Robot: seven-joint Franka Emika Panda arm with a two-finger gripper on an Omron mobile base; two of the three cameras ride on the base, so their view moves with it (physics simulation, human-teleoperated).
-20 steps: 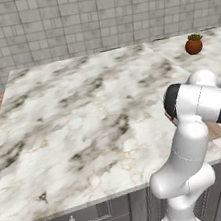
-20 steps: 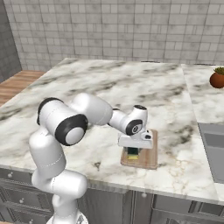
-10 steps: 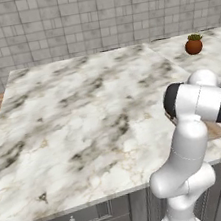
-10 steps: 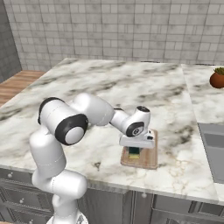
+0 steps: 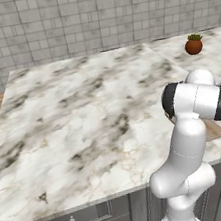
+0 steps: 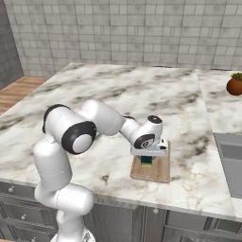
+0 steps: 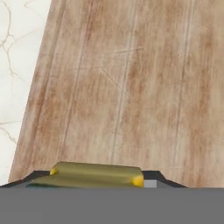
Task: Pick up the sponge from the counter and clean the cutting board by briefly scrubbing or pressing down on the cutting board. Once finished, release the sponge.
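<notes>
The light brown cutting board [image 6: 158, 171] lies near the front edge of the white marble counter [image 6: 142, 94]. My gripper [image 6: 147, 159] points down over the board's left part and is shut on the sponge [image 6: 147, 163], which rests against the wood. In the hand view the sponge [image 7: 94, 171] shows yellow and dark green between the dark fingertips [image 7: 154, 177], with the cutting board's [image 7: 131, 87] grain just beyond it. In the left base view my own arm hides the gripper, and a sliver of the cutting board [image 5: 215, 129] shows on the counter [image 5: 82, 112].
A round reddish-brown pot with a green plant [image 6: 235, 85] sits at the counter's far right, also seen as the pot [image 5: 193, 44] in the left base view. A grey sink [image 6: 231, 160] lies right of the board. Tiled wall stands behind the counter.
The hand has shifted very slightly over the board with the sponge still in it. Nothing else has moved.
</notes>
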